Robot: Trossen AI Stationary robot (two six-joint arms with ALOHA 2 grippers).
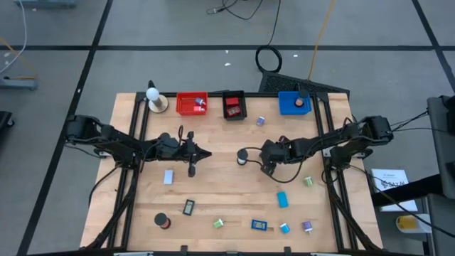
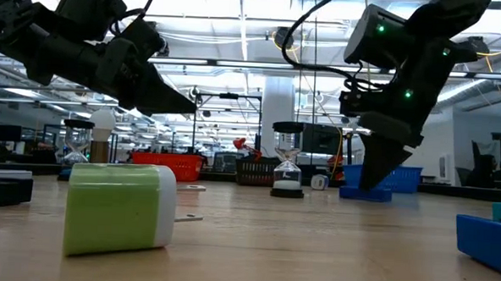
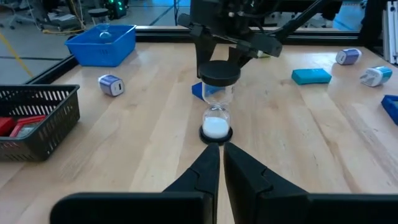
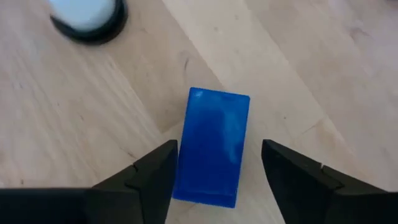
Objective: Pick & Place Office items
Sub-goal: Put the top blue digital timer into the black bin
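Note:
My right gripper (image 4: pixel 219 149) is open and points down over a blue rectangular block (image 4: pixel 211 146) lying flat on the table, one finger on each long side; I cannot tell whether either finger touches it. In the high view this gripper (image 1: pixel 269 166) is right of centre, beside a small sand timer (image 1: pixel 242 156) with a black top and base. My left gripper (image 3: pixel 221 155) is shut, held above the table (image 1: pixel 205 154), pointing at the sand timer (image 3: pixel 216 99). Other pieces lie scattered: a light-blue block (image 1: pixel 168 177), a black-framed rectangle (image 1: pixel 188 207), a black roll (image 1: pixel 163 221), a green block (image 2: pixel 120 209).
Red bin (image 1: pixel 192 104), black bin (image 1: pixel 233 105) and blue bin (image 1: pixel 293 102) line the far edge, with a white ball on a tan base (image 1: pixel 155 99). Blue pieces (image 1: pixel 282 199) (image 1: pixel 259 225), a green one (image 1: pixel 308 181) and purple ones (image 1: pixel 307 226) (image 1: pixel 261 121) lie around.

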